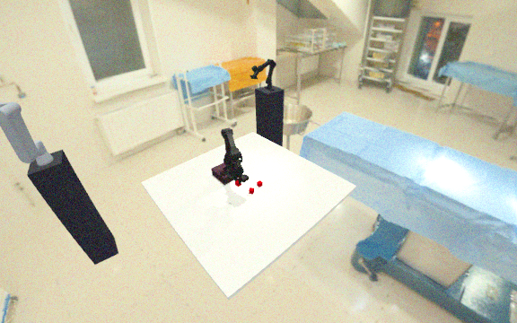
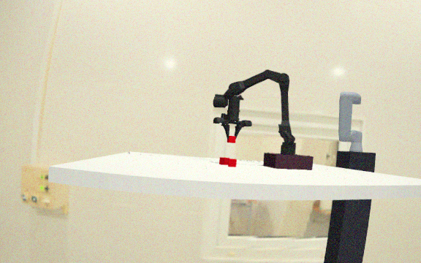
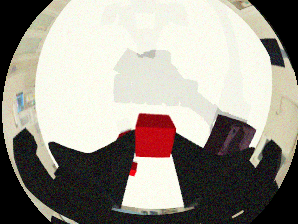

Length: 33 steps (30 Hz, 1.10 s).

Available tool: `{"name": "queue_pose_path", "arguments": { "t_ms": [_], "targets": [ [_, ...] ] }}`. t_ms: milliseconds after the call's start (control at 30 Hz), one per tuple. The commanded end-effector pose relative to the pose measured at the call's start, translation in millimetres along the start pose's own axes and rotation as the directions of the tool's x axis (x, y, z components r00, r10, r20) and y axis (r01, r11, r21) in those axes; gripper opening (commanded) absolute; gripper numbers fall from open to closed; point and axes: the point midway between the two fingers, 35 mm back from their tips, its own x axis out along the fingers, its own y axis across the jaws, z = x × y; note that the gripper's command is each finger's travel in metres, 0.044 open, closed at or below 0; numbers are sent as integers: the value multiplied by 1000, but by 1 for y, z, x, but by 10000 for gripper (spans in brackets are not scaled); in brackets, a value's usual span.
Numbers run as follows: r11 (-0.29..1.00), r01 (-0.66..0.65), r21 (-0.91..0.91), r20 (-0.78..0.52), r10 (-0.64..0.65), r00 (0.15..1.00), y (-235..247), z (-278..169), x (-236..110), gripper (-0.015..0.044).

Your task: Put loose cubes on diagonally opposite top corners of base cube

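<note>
My gripper [image 1: 239,180] [image 2: 232,137] [image 3: 153,135] is shut on a red cube [image 1: 238,183] [image 2: 232,139] [image 3: 154,133] and holds it well above the white table [image 1: 223,238] [image 2: 159,175]. Two more red cubes rest on the table: one [image 1: 251,190] [image 2: 232,163] nearer the front and one [image 1: 259,183] [image 2: 224,161] beside it. In the exterior view they lie almost straight below the held cube. In the wrist view a small red patch [image 3: 133,168] shows low between the fingers. I cannot tell which of the two is the fixed base cube.
The arm stands on a dark purple base plate [image 1: 220,172] [image 2: 288,161] on the table. Black pedestals with other arms stand off the table at the left [image 1: 72,206] and at the back [image 1: 268,112]. A blue-draped bed [image 1: 420,179] stands to the right.
</note>
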Motion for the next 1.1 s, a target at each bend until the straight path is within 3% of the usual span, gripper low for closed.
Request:
{"name": "queue_pose_path", "arguments": {
  "t_ms": [0, 667, 1067],
  "targets": [
    [997, -8, -79, -4, 8, 1000, 6, -8, 2, 105],
    [864, -31, -502, -16, 26, 1000, 33, -51, 13, 105],
    [696, -29, -717, -19, 21, 1000, 44, -76, 18, 105]
  ]
}}
